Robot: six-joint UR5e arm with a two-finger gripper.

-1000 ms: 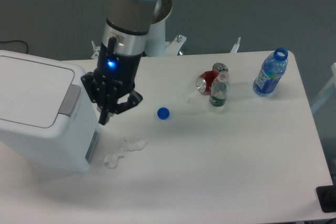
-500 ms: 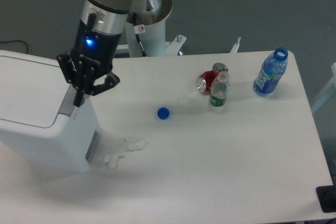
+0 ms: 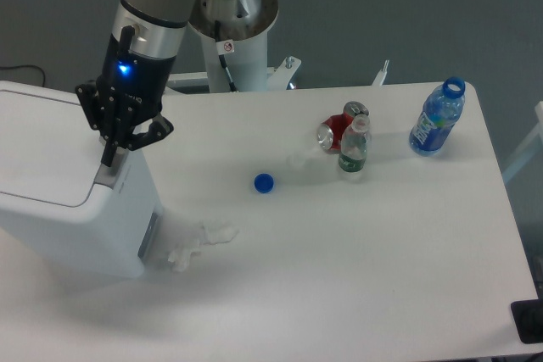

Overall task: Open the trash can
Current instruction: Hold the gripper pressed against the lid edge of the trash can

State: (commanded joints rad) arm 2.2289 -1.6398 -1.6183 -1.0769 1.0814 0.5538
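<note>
gripper fingers look pressed together, tips pointing down and sitting right at the grey push panel on the trash can, at the lid's right edge; whether the tips touch the panel I can't tell. Blue light is lit on the gripper body above the fingers. Trash can is directly under and left of the fingers, at the table's left end, lid flat and closed; the box's long axis runs from the near-right corner back toward the far left, with the panel side facing right toward the bottles. The rest, relative to the trash can: crumpled white scrap just beside its lower right corner on the table; blue bottle cap further right, well apart; past that a clear bottle with green label standing upright, with a red can lying on its side just behind it, close enough to be touching or nearly so; blue-labelled bottle capped, upright, near the far right table edge. Arm's base pedestal sits behind the table, up and right of the trash can
</note>
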